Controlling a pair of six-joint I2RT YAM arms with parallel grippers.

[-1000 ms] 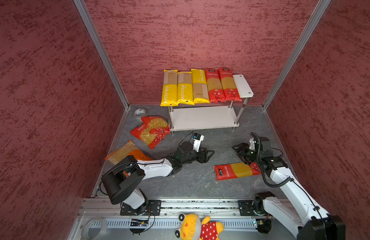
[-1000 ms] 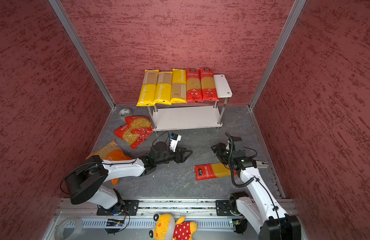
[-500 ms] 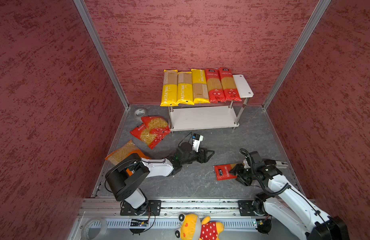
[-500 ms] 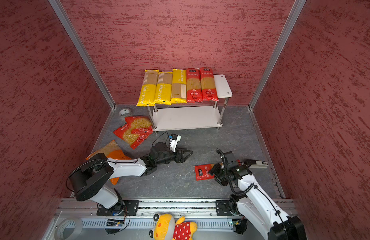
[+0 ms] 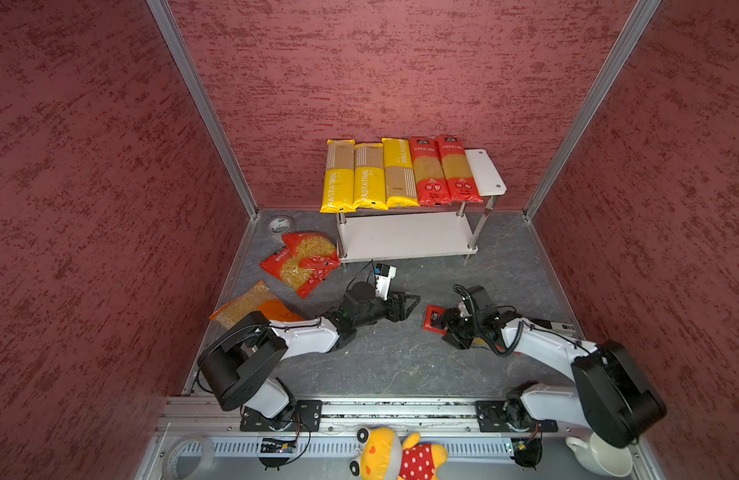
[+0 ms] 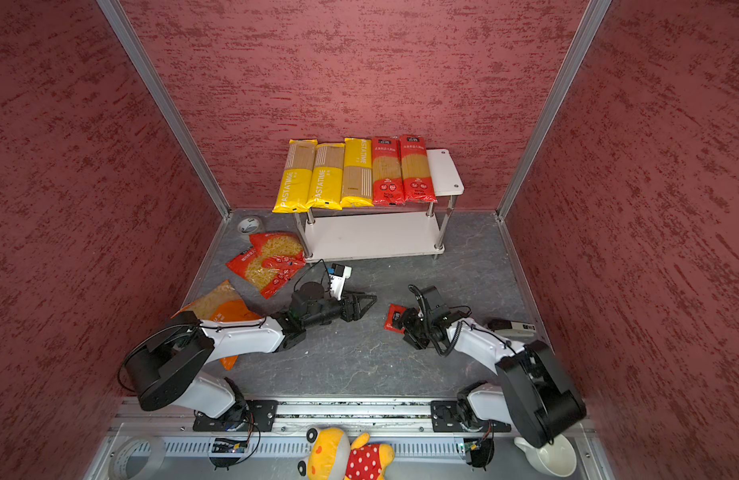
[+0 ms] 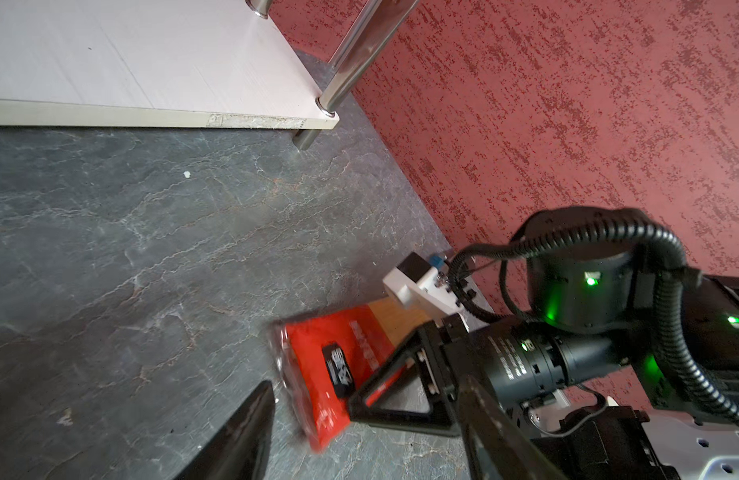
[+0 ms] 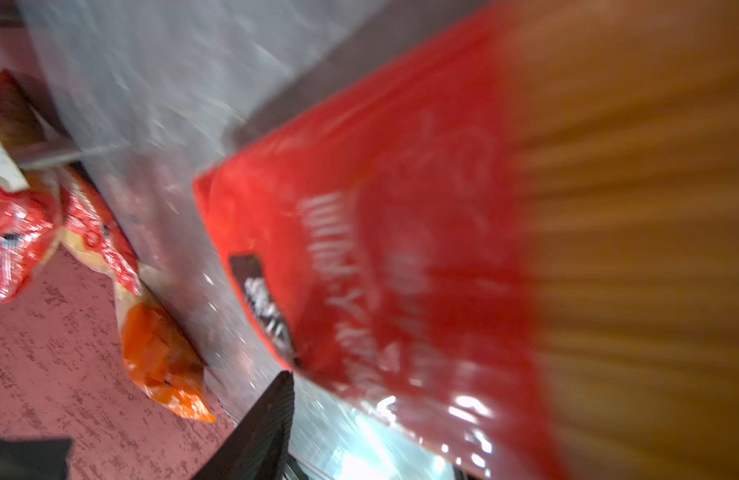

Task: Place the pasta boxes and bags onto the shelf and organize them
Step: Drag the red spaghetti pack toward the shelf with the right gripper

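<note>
The shelf (image 5: 484, 170) (image 6: 376, 237) (image 7: 110, 54) carries three yellow spaghetti packs (image 5: 368, 176) and two red ones (image 5: 444, 170) on its top board. A third red spaghetti pack (image 5: 432, 318) (image 6: 395, 318) (image 7: 318, 365) (image 8: 401, 249) lies on the floor, mostly under my right gripper (image 5: 444, 328) (image 6: 404, 328). That gripper is open, with one finger (image 7: 397, 399) against the pack. My left gripper (image 5: 413, 305) (image 6: 370, 303) (image 7: 363, 384) stands open and empty just left of the pack. Two red short-pasta bags (image 5: 301, 266) (image 6: 268, 264) and an orange bag (image 5: 251, 301) (image 8: 160, 357) lie at the left.
A tape roll (image 5: 279, 225) sits in the back left corner. A black-and-white device (image 5: 555, 326) lies by the right wall. At the front rail are a plush toy (image 5: 397, 457), a white bowl (image 5: 600, 457) and another tape roll (image 5: 189, 457). Red walls close in three sides.
My right arm swung from behind the red floor pack down onto it and now hides most of it. The pack's red end shifted toward the shelf. The left gripper stayed put.
</note>
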